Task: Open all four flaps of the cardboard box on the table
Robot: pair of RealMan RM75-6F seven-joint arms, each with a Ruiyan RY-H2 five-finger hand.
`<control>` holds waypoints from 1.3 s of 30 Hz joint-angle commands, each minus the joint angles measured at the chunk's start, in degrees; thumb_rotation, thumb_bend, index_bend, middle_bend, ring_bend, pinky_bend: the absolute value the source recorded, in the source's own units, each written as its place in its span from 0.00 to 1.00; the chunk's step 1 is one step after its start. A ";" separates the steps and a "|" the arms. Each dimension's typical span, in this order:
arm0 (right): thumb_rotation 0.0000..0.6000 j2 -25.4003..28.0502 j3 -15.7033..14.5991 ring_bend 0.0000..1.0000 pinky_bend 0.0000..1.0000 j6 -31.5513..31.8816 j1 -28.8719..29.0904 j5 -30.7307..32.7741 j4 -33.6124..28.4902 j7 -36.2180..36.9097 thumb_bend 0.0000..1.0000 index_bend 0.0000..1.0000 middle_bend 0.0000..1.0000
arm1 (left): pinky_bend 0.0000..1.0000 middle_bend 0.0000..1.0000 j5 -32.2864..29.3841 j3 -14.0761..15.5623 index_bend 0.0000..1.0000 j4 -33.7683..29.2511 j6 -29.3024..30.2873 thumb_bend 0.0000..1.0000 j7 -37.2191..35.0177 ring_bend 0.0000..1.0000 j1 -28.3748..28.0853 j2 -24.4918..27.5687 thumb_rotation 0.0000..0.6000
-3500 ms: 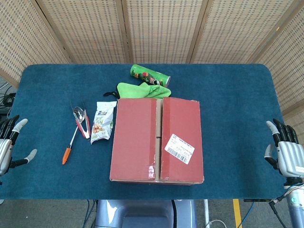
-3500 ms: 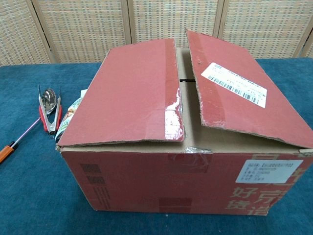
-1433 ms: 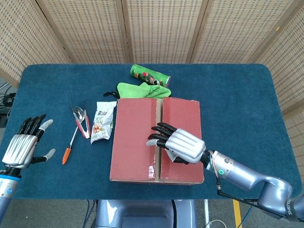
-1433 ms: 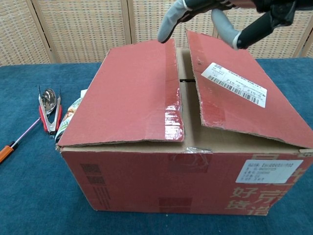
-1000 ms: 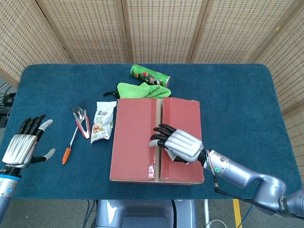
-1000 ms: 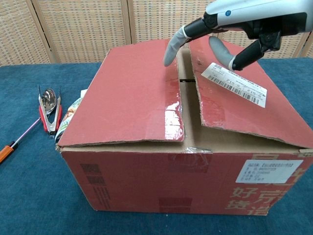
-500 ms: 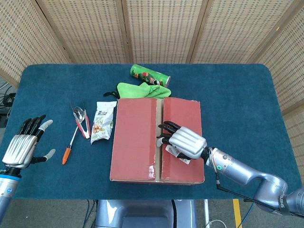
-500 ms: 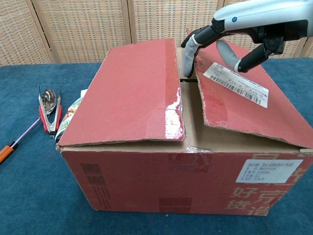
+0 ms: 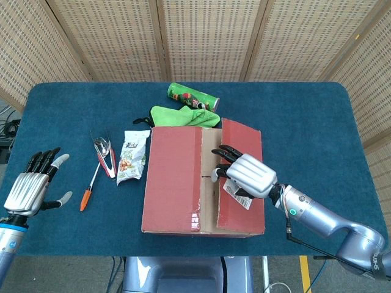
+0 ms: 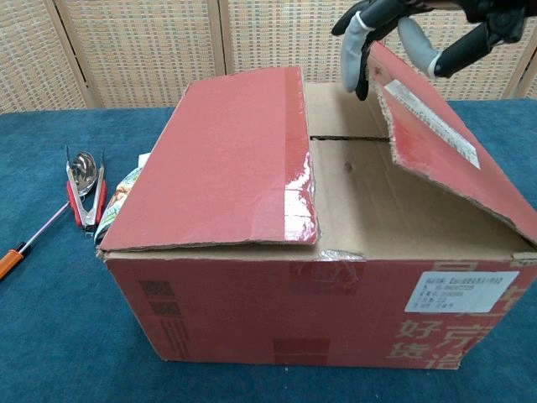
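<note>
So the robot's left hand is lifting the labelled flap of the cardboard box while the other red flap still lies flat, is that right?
Not quite: it is the right hand that is lifting the labelled flap of the cardboard box, as the head view shows. The left hand hovers open off to the side, holding nothing. The other red flap does still lie flat.
</note>
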 commanded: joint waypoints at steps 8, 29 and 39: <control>1.00 5.63 1.71 0.00 0.00 3.35 -2.29 2.91 -0.70 -0.99 1.00 0.38 0.46 | 0.00 0.00 0.14 0.20 0.11 0.30 -0.56 0.30 -0.74 0.00 -0.24 -0.01 0.82; 1.00 14.67 2.73 0.01 0.00 3.99 -5.26 4.57 -0.40 -0.06 1.00 0.38 0.47 | 0.00 0.00 0.14 0.11 0.11 1.10 -0.49 0.30 -1.52 0.00 -0.52 -0.15 0.82; 1.00 17.13 1.72 0.01 0.00 4.09 -7.95 5.08 1.19 0.37 1.00 0.38 0.47 | 0.00 0.00 -0.05 0.20 0.11 1.19 -0.41 0.30 -1.50 0.00 -0.48 -0.12 0.82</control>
